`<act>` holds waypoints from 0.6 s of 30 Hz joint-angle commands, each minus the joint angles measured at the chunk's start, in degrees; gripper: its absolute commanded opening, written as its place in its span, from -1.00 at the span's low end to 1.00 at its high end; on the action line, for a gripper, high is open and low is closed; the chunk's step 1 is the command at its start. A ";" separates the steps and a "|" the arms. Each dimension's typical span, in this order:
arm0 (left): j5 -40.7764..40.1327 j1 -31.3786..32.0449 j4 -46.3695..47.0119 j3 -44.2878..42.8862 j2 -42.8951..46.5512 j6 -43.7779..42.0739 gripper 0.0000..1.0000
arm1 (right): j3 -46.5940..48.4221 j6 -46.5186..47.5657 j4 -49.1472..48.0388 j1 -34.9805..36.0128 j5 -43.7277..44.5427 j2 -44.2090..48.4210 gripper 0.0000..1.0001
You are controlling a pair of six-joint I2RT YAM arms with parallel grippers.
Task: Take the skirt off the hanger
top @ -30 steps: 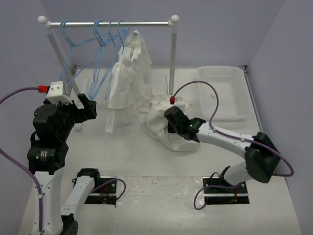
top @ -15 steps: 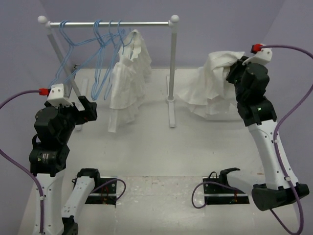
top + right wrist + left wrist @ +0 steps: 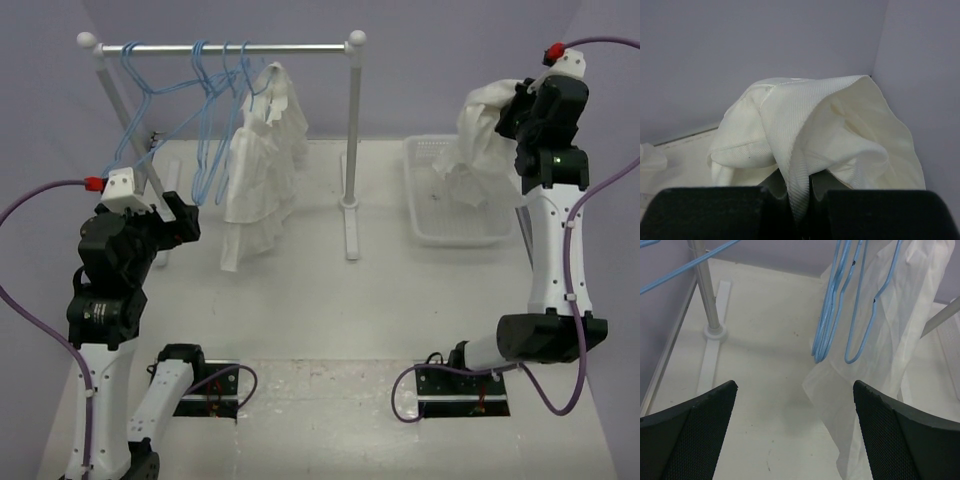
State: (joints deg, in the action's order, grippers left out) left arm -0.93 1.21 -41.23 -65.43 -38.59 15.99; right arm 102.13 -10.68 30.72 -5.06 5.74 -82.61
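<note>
White skirt (image 3: 482,120) hangs up high over the clear bin (image 3: 413,195) on the far right, pinched tight by the right gripper (image 3: 799,195). Left gripper (image 3: 795,387) is wide, near the blue hangers (image 3: 832,305).

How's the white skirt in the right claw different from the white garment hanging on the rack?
The skirt is pinched in the right claw and held up above the plastic bin; the ruffled garment hangs from the rail. The skirt is bunched into loose folds, while the ruffled garment drapes straight down. The skirt's fabric looks plain; the ruffled garment has tiers. Both are white.
</note>
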 commanded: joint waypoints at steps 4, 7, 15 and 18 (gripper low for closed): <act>-0.30 0.19 3.18 1.09 -1.66 1.59 1.00 | -0.95 -2.93 0.22 -2.05 -5.03 -3.78 -1.00; -1.00 0.19 3.18 1.27 -2.10 1.94 1.00 | -2.98 -5.23 -0.48 -3.63 -5.12 -7.11 -1.00; -0.83 0.19 3.09 1.01 -3.95 2.73 1.00 | -4.82 -8.30 -4.08 -4.26 0.49 -17.32 -1.00; -1.18 0.19 2.74 0.92 -3.78 3.00 1.00 | -8.06 -8.48 -7.33 -4.26 -0.37 -19.60 -1.00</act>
State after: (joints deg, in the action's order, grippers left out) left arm -0.99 1.21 -40.36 -64.12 -42.44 17.65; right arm 95.92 -17.43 28.95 -9.34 3.99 -102.15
